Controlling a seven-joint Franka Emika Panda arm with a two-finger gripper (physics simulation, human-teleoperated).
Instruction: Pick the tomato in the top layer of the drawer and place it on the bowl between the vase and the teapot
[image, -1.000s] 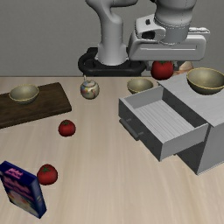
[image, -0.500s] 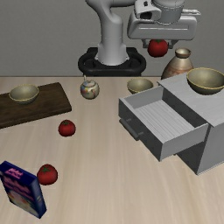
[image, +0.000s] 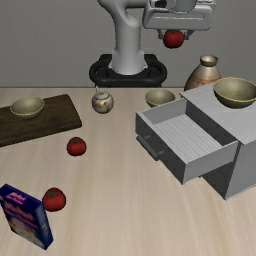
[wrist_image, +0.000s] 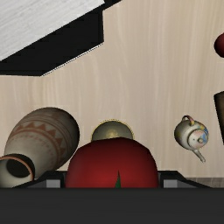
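Note:
A red tomato (image: 174, 39) hangs high above the table with my gripper (image: 175, 34) shut on it. In the wrist view the tomato (wrist_image: 114, 164) sits between my fingers and partly covers the target bowl (wrist_image: 112, 131) below. In the exterior view that bowl (image: 160, 98) stands between the small teapot (image: 102, 100) and the brown vase (image: 206, 73). Beside the bowl in the wrist view lie the vase (wrist_image: 39, 144) on one side and the teapot (wrist_image: 192, 134) on the other. The grey drawer (image: 186, 140) is pulled open, and its top layer holds nothing.
A second bowl (image: 236, 93) sits on the cabinet top (image: 235, 120). A third bowl (image: 27, 106) rests on a dark board (image: 45, 120) at the exterior view's left. Two more tomatoes (image: 76, 147) (image: 53, 199) and a blue box (image: 26, 213) lie on the table.
My hand has risen with the tomato and shifted slightly towards the exterior view's left, away from the cabinet. Nothing else has moved.

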